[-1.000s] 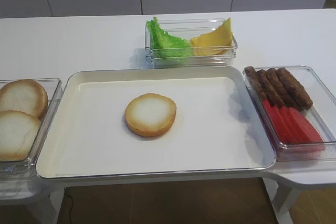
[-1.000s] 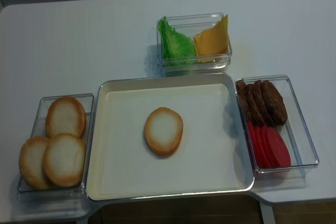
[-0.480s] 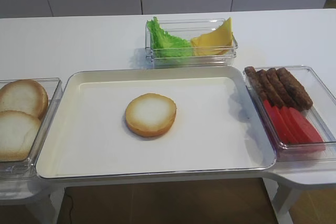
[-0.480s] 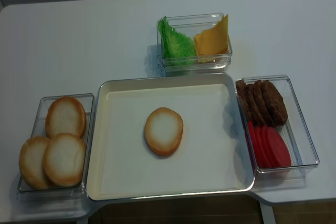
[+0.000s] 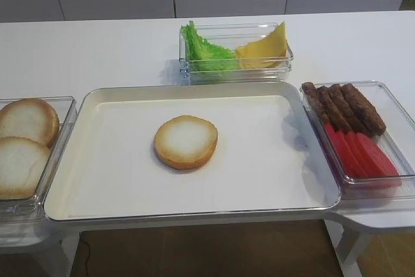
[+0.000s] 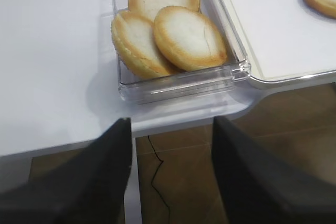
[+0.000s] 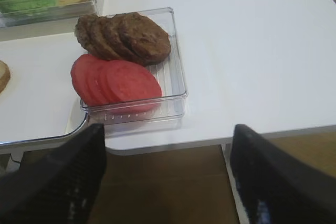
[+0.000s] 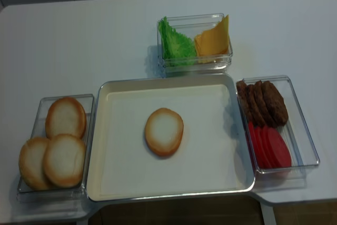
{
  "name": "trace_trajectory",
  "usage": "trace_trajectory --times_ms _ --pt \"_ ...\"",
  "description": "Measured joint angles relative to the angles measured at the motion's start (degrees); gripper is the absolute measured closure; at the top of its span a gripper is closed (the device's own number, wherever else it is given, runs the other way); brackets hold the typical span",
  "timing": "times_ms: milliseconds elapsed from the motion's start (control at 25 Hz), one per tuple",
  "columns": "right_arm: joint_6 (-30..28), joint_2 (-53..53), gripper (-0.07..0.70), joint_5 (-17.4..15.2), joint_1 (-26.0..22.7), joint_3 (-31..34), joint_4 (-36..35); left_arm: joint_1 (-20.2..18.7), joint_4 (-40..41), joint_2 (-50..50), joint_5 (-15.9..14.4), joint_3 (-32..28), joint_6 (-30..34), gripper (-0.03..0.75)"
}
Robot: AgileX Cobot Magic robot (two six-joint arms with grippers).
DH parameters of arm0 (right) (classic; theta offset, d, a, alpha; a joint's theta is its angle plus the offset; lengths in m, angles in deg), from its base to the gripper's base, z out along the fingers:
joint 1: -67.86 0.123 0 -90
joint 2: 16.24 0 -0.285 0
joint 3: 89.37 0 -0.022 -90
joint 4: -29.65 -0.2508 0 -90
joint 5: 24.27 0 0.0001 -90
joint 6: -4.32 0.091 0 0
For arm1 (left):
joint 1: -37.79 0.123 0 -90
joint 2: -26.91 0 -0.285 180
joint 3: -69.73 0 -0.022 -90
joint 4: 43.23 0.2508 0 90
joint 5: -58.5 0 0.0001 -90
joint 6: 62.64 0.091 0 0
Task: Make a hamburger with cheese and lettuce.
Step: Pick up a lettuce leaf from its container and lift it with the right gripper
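— What's laid out, biggest first?

— A white table [image 5: 97, 50], then a cream tray [image 5: 104, 180] at its front edge, with three clear tubs around it: spare bun halves [image 8: 64, 142] to the left, brown patties [image 8: 263, 101] and red slices [image 8: 271, 147] to the right, and lettuce [image 5: 204, 50] beside cheese [image 5: 266, 47] in the tub behind the tray.

— And the hamburger?

— Only a bun half [image 5: 186, 141], cut face up, alone near the middle of the tray.

— The claws?

— The right gripper [image 7: 168, 182] hangs off the table's front edge below the patty tub, jaws spread wide, holding nothing. The left gripper [image 6: 170, 177] hangs likewise in front of the bun tub, fingers apart, touching nothing.
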Motion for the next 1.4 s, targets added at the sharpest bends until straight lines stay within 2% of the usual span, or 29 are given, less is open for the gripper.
trace_trajectory --times_ms 160,440,600,880,1120,1320,1400 --pt "0.00 8.82 0.085 0.41 0.00 -3.75 -0.52 0.00 0.00 0.00 0.00 0.00 0.11 0.348" --pt "-0.11 24.54 0.090 5.83 0.00 -11.08 -2.41 0.00 0.00 0.00 0.09 0.00 0.20 0.348" --pt "-1.76 35.09 0.091 6.94 0.00 -17.01 -4.73 0.00 0.00 0.00 0.09 0.00 0.20 0.348" --pt "-8.89 54.82 0.095 8.38 0.00 -29.33 -15.41 0.00 0.00 0.00 0.09 0.00 0.20 0.348" --pt "-15.11 72.16 0.099 8.63 0.00 -42.55 -25.68 0.00 0.00 0.00 0.09 0.00 0.20 0.348" --pt "-17.58 85.59 0.099 8.50 0.24 -52.62 -32.75 0.00 0.00 0.00 0.09 0.00 0.24 0.348" --pt "-17.97 89.89 0.100 8.93 1.64 -57.16 -33.11 0.00 0.00 0.00 0.09 0.00 0.24 0.348"
